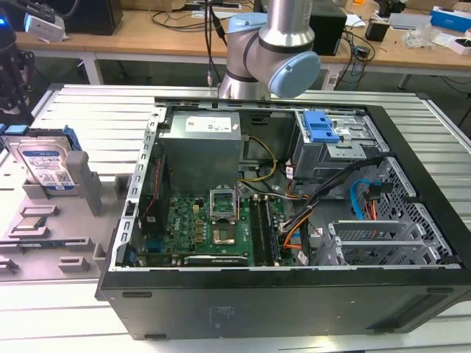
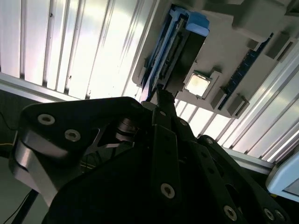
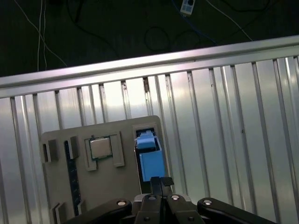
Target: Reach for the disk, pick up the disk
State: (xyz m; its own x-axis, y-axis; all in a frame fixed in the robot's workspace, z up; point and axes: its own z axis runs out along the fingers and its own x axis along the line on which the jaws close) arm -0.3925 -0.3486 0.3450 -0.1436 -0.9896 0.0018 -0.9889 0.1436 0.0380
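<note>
Gripper (image 3: 161, 180): jaws pressed together, nothing held. In both wrist views tips sit near blue-framed edge of disk (image 3: 150, 157); cannot tell if touching. Disk stands on edge in slot of grey holder (image 1: 88, 187), at exterior view's left, beside open computer case (image 1: 294, 301). White-and-blue label on disk face, print unreadable. Square chip (image 3: 100, 148) in neighbouring recess.

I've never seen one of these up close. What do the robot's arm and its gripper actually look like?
The arm is a silver metal tube with rounded pale-blue joint caps. The gripper is black, built from angular linked bars dotted with silver screw heads.
</note>
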